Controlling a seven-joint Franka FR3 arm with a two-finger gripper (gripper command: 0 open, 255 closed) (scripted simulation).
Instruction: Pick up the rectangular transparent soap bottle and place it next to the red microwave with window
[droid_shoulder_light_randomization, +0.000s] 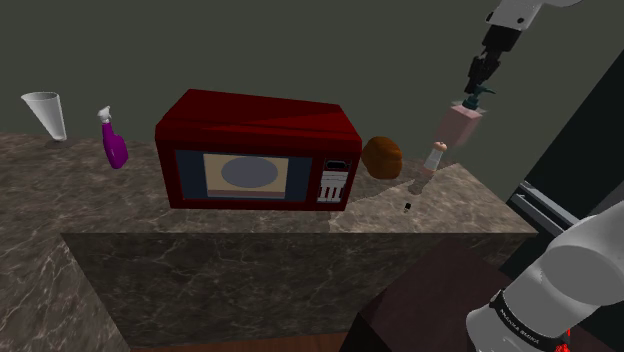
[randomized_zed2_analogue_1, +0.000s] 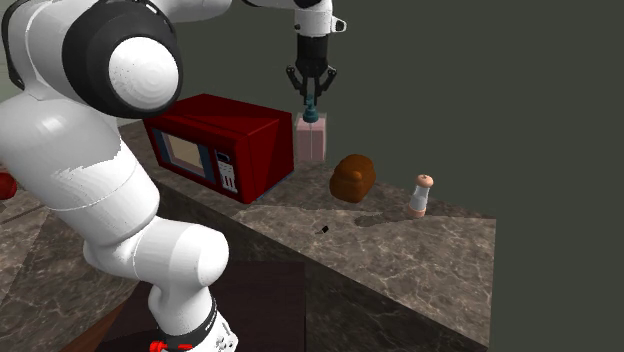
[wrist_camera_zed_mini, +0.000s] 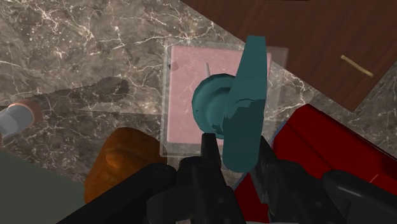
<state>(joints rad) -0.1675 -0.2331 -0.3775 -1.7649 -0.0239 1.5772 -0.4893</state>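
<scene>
The soap bottle (droid_shoulder_light_randomization: 457, 128) (randomized_zed2_analogue_1: 311, 142) (wrist_camera_zed_mini: 191, 95) has a clear pinkish rectangular body and a teal pump top. My gripper (droid_shoulder_light_randomization: 479, 82) (randomized_zed2_analogue_1: 312, 98) (wrist_camera_zed_mini: 236, 153) is shut on the pump from above, and the bottle hangs upright, apparently lifted off the marble counter (droid_shoulder_light_randomization: 100, 205). The red microwave (droid_shoulder_light_randomization: 258, 150) (randomized_zed2_analogue_1: 215, 145) (wrist_camera_zed_mini: 324, 146), with a window and a white keypad, stands on the counter. In the shoulder view the bottle hangs right of it, beyond a brown loaf; in the second exterior view it is just past the microwave's far corner.
A brown bread loaf (droid_shoulder_light_randomization: 382, 156) (randomized_zed2_analogue_1: 353, 178) (wrist_camera_zed_mini: 121, 162) lies right of the microwave, and a small shaker (droid_shoulder_light_randomization: 432, 160) (randomized_zed2_analogue_1: 421, 195) stands beyond it. A tiny black item (droid_shoulder_light_randomization: 407, 207) lies near the counter's front. A purple spray bottle (droid_shoulder_light_randomization: 114, 143) and white cup (droid_shoulder_light_randomization: 45, 113) stand left of the microwave.
</scene>
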